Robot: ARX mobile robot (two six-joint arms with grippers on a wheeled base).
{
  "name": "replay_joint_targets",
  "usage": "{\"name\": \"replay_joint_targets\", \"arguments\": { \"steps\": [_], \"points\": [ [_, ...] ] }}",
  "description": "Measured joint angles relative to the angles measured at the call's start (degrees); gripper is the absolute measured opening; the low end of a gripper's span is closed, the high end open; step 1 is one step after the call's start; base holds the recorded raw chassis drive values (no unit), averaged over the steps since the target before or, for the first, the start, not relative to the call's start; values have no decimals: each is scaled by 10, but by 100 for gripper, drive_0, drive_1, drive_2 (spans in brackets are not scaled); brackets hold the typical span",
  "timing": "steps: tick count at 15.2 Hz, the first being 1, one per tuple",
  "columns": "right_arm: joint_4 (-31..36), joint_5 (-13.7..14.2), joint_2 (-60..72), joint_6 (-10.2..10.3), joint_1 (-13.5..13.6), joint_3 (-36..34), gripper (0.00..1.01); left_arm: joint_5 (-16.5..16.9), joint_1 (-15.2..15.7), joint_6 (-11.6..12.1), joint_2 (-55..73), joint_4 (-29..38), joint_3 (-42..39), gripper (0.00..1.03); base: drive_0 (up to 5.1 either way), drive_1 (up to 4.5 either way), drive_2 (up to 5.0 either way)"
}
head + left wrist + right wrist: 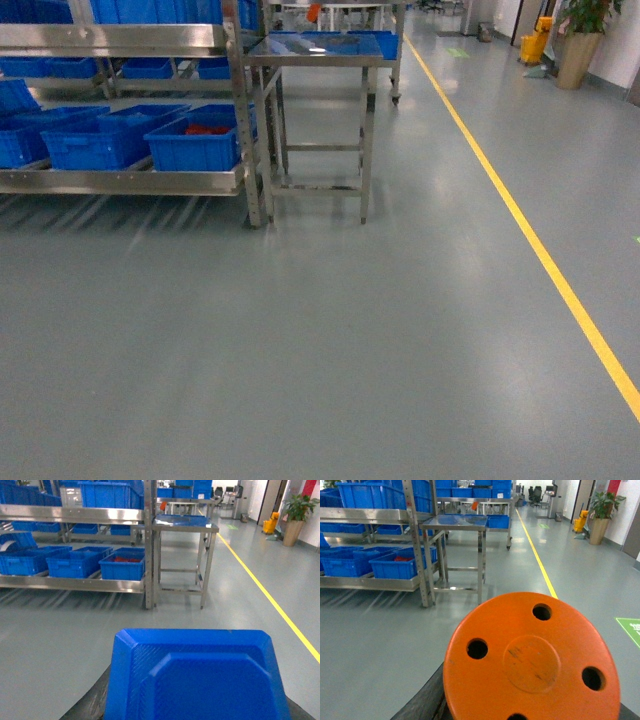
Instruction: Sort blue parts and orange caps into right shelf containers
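1. The left wrist view is filled at the bottom by a blue part (pixel 197 677), moulded plastic with bevelled corners. It sits very close under the camera, so I judge the left claw carries it; the claw itself is mostly covered, but it is clenched on the part.
2. The right wrist view shows an orange cap (pixel 530 660), a round disc with four holes. It is probably carried the same way; the right claw is hidden.
3. The blue bins (pixel 195 145) stand on the lower shelf (pixel 120 180) at the left, well apart from the robot. One bin holds something red-orange.
4. A steel bench (pixel 315 62) stands just beside the shelf.
5. A yellow line (pixel 520 225) marks the floor.
6. No readable writing or label shows on the parts or the bins.
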Motion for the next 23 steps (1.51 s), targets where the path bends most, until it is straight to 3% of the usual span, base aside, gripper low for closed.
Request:
{"name": "replay_joint_targets", "arguments": {
  "steps": [23],
  "points": [
    [-3,0,0,0,0,0,43,0,0,0,0,-2,0,41,0,433,-434]
  ]
}}
